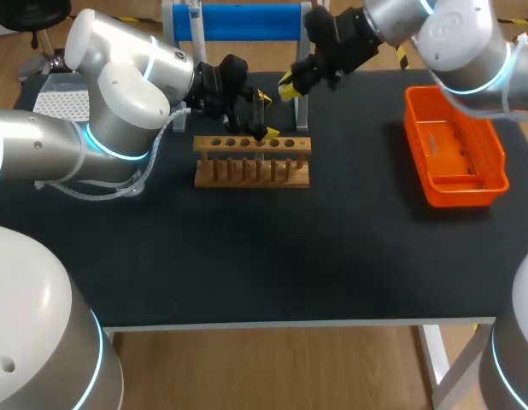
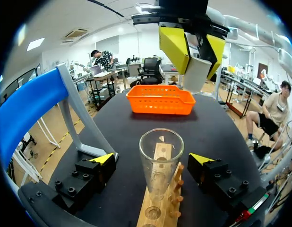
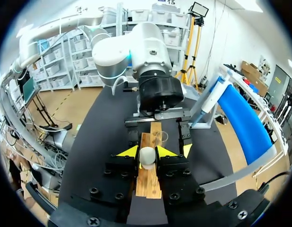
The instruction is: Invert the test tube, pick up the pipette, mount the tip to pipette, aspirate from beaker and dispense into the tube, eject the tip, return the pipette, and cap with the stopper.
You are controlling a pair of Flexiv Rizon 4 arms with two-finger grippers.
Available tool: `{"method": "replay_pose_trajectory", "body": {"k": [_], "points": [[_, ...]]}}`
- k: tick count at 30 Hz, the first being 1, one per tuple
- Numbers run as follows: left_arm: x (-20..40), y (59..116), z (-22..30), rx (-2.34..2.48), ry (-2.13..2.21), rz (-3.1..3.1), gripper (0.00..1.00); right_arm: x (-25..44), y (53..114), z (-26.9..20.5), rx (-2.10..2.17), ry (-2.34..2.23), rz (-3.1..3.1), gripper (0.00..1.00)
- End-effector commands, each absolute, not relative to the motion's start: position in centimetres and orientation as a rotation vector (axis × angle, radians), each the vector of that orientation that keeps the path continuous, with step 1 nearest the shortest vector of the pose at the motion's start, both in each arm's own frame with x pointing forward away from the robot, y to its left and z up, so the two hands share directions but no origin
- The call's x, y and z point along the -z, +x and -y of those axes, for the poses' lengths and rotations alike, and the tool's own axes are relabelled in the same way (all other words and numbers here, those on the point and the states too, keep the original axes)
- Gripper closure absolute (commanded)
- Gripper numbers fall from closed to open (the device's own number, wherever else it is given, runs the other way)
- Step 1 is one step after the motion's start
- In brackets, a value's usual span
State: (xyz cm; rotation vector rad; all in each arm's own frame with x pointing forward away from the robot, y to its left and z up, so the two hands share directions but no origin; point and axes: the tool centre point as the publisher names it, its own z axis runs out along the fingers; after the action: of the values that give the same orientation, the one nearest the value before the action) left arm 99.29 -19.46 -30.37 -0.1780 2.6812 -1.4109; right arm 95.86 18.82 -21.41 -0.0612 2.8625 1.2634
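A clear test tube stands upright, mouth up, in the wooden rack. My left gripper is open, one finger on each side of the tube and apart from the glass; in the head view my left gripper hangs over the rack's back row. My right gripper is shut on a white stopper, held above and just behind the rack, a little short of the tube. From the left wrist the stopper shows between the right gripper's yellow fingers, higher than the tube's mouth.
An orange basket sits at the table's right side. A blue pipette stand rises at the back edge behind the rack. A white tip box lies at the far left under my left arm.
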Motion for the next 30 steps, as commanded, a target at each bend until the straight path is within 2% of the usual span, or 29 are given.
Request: {"method": "replay_pose_trajectory", "body": {"k": [1, 30], "points": [[30.3, 99.4, 19.5, 1.407, -0.177, -2.689, 0.0, 21.3, 96.6, -19.8, -1.249, -0.077, -2.893, 1.0], [30.2, 99.1, 19.2, 1.405, -0.158, -2.682, 0.0, 21.5, 98.3, -21.8, -1.244, -0.068, -2.904, 1.0]]}}
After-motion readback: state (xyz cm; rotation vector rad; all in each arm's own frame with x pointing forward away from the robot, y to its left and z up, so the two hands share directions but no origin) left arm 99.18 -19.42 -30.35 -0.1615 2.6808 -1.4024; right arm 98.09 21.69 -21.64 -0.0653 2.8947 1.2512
